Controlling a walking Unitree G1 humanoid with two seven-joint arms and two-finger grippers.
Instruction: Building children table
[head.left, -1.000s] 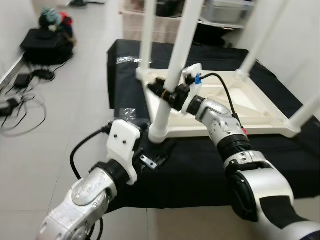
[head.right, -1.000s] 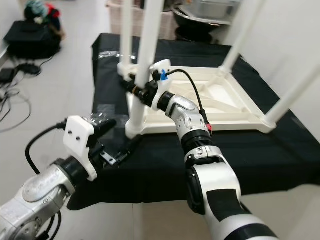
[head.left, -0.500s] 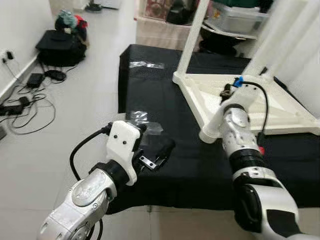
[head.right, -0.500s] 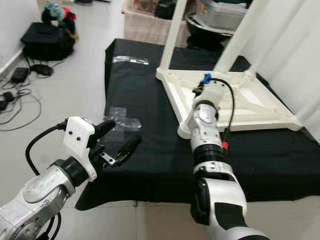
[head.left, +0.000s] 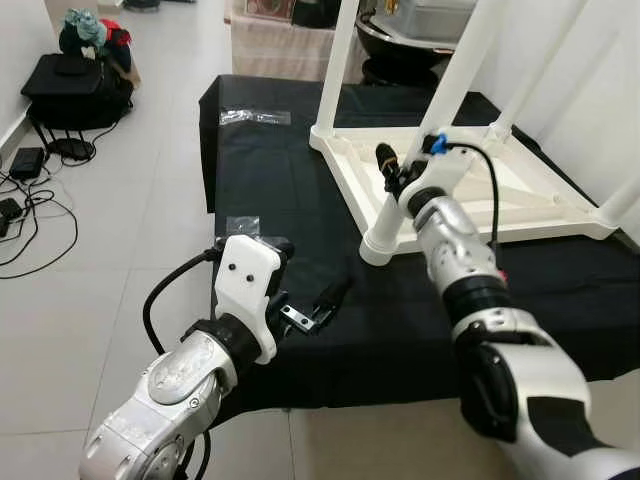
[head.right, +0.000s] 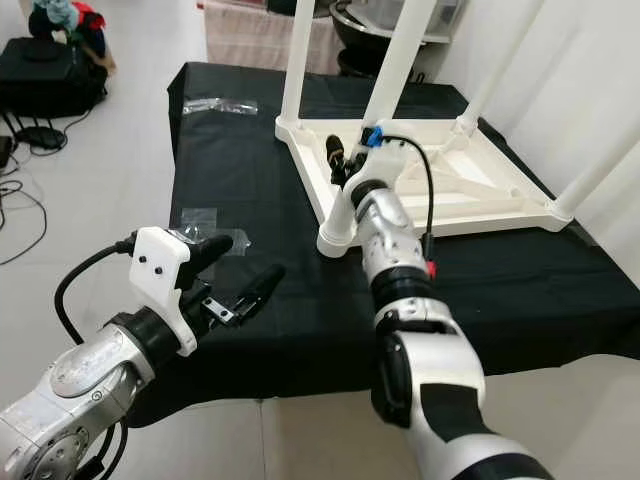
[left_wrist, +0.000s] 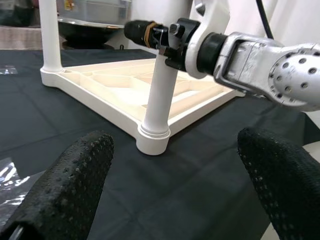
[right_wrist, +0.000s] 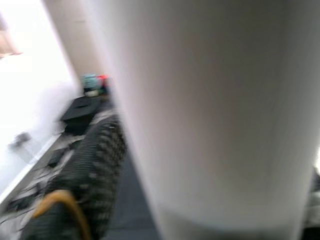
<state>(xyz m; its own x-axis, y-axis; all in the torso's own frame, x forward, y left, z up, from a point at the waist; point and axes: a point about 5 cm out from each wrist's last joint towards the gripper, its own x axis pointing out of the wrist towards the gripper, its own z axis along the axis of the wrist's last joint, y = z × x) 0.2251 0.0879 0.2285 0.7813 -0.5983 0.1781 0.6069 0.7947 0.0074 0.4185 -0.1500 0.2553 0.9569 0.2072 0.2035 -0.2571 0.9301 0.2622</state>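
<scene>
A: Left claw (head.left: 315, 268): spread wide, nothing held, hovering over the near edge of the counter (head.left: 270, 170). Same posture as a second ago; no change noted.

B: Anything by it?

A: A clear plastic bag (head.left: 240, 226) lies flat on the black cloth just behind this claw, untouched. Ahead and to its right stands the children table (head.left: 520, 195), upside down, top flat on the counter, four white legs pointing up.

B: And the working arm?

A: Right claw (head.left: 392, 165) is pressed against the near leg (head.left: 440, 105), partway up, above the corner socket. The right wrist view has the leg hard against the lens. I cannot tell whether the claw is clamped on the leg or merely beside it.

B: What has changed, then?

A: Chiefly the table's place on the cloth. The head has barely swung over the last second, so the table's shift across the frame is a move of the table. The right claw was on this same leg a second ago and is on it now.

B: Meaning for the job?

A: My judgement: assembly is late-stage. All four legs stand in their corners, and this last one looks seated. What remains is likely a check of its tightness, then release. Risk: tugging the leg may drag the light frame across the cloth.
</scene>
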